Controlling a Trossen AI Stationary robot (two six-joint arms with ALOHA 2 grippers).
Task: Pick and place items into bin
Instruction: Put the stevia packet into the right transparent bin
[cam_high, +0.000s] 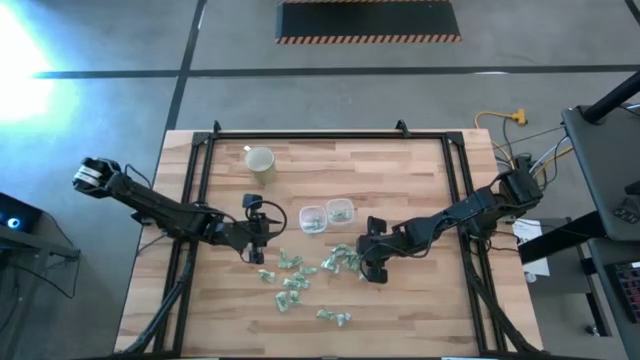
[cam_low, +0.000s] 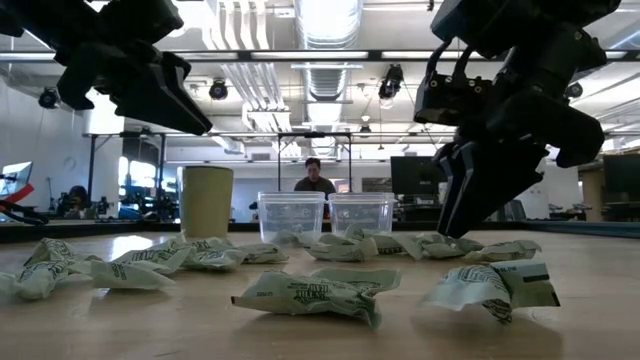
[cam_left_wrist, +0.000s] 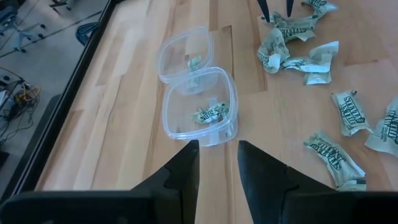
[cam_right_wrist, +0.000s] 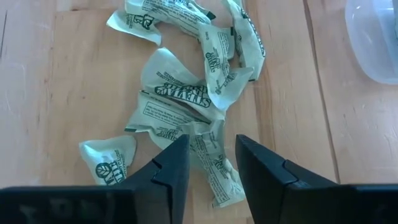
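Jaws of the right gripper (cam_right_wrist: 211, 163) stand slightly parted just over a cluster of packets (cam_right_wrist: 186, 93), seemingly holding none. Left gripper (cam_left_wrist: 217, 165) hovers narrowly parted, empty, before two clear bins (cam_left_wrist: 199, 109) holding a few packets. More lie scattered on the surface (cam_high: 420, 300).

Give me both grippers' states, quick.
Left gripper: open, empty, facing the bins.
Right gripper: open, over the packets, holding nothing.
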